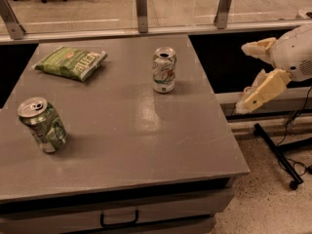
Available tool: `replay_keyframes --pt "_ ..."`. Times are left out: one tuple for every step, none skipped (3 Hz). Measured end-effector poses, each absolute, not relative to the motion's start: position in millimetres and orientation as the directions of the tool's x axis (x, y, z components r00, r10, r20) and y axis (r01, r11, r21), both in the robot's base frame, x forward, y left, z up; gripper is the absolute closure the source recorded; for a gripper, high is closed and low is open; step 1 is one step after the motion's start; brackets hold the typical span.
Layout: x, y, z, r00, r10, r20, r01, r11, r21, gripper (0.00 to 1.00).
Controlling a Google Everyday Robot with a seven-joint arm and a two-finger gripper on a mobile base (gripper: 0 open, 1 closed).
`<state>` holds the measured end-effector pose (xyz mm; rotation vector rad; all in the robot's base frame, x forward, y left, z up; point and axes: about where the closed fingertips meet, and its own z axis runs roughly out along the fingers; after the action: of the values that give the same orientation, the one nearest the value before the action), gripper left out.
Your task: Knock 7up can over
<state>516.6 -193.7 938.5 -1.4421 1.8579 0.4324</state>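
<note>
The 7up can (164, 70) has a pale silvery body with light green swirls. It stands upright on the grey table (131, 145), near the far middle. My gripper (245, 77) hangs off the table's right side, about level with the can and well apart from it. Its two cream fingers (262, 89) point left toward the table and stand spread apart, with nothing between them.
A darker green patterned can (43, 126) stands upright at the table's left front. A green chip bag (71, 62) lies at the far left. A rail with metal posts (141, 4) runs behind the table. A black stand base (278, 155) sits on the floor at right.
</note>
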Motion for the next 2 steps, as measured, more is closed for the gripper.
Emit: replay_keyframes --pt "538 -146 951 -0.014 -0.495 -0.869 -0.945 0.291 -0.151 0.0" --pt "548 -100 957 0.024 -0.411 -0.912 -0.945 0.288 -0.154 0.0"
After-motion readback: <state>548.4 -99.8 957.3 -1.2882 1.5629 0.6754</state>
